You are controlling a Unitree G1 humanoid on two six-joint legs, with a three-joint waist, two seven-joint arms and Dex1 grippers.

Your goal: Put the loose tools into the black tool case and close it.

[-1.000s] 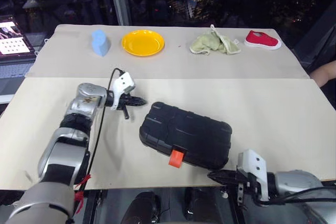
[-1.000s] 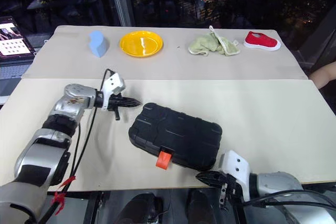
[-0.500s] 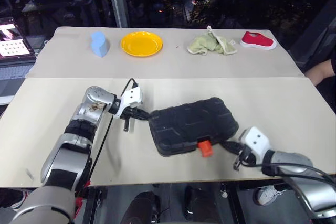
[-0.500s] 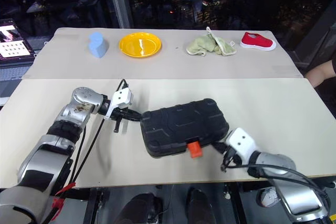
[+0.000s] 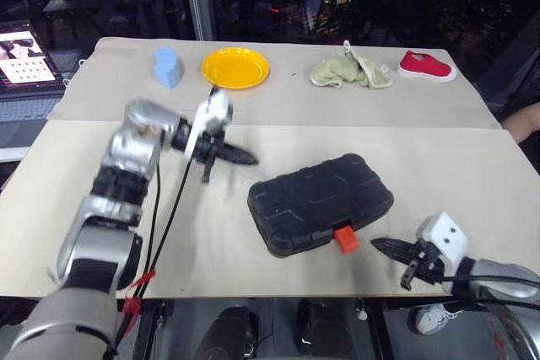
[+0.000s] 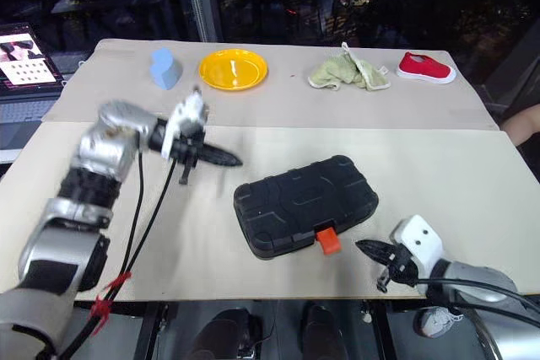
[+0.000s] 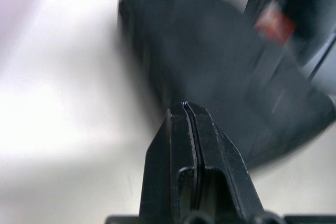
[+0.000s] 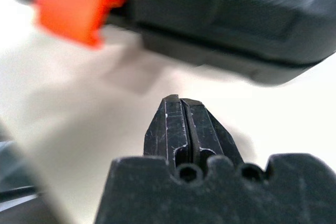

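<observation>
The black tool case (image 5: 321,204) lies closed, contents hidden; its orange latch (image 5: 344,239) faces the table's near edge. Left gripper (image 5: 245,158) and right gripper (image 5: 377,244) flank it, fingers pressed together, empty.

Black tool case (image 5: 321,202) seen closed, lid down, lying flat and skewed near table's front edge; orange latch (image 5: 344,239) faced frontward.

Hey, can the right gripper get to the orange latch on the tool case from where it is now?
Probably yes. The right gripper, shut, sits just off the closed black tool case's near edge, and the orange latch faces it with only bare table between. The left gripper hangs on the case's other side.
</observation>
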